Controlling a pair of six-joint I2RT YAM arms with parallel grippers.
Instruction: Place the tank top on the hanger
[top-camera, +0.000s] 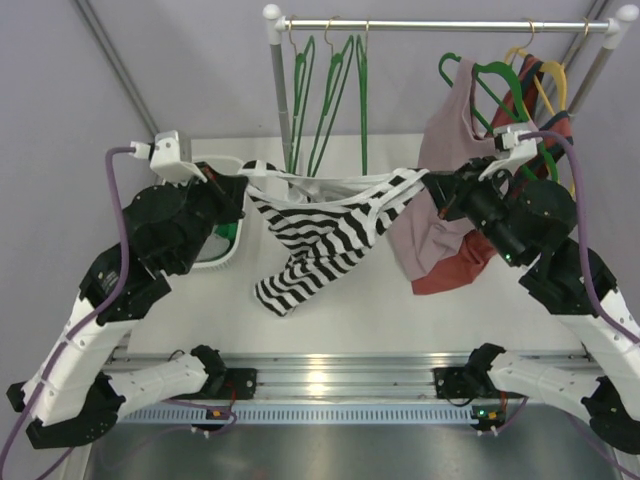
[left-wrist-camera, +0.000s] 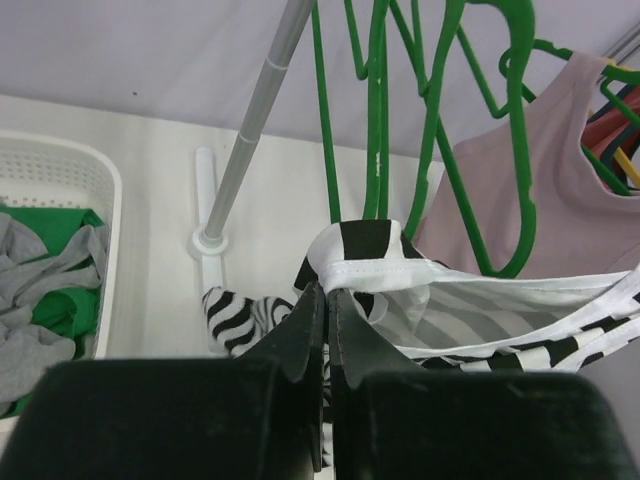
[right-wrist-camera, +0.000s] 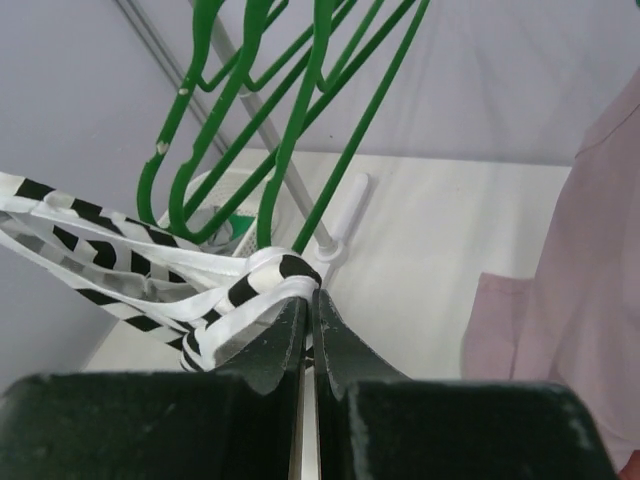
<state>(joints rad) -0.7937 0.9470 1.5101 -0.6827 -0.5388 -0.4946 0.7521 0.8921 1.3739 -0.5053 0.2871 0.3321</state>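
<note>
So, fingers first: the left gripper has its two fingers pressed right together, with the white-trimmed edge of the tank top pinched at the tips. The right gripper is the same deal, jaws clamped tight with a bunched-up striped strap caught between the tips.

Between the two arms the top is pulled out sideways, with the neckline and straps strung up in the air above the table. The rest of it sags down in a diagonal fold, and the bottom end hangs free above the table, swung towards the left.

Just behind the stretched top there's a bunch of empty green hangers hanging from the rail. In both wrist views their lower ends sit just behind the strap each gripper holds, and I can't tell whether the fabric touches them. None of the top is on a hanger.

Further right on the same rail a dusty-pink top hangs on its own green hanger, just beside the right gripper. A red garment is showing below it and a yellow hanger is behind.

Over on the left there's a white basket on the table with grey and green clothes in it, mostly hidden under the left arm in the top view.
</note>
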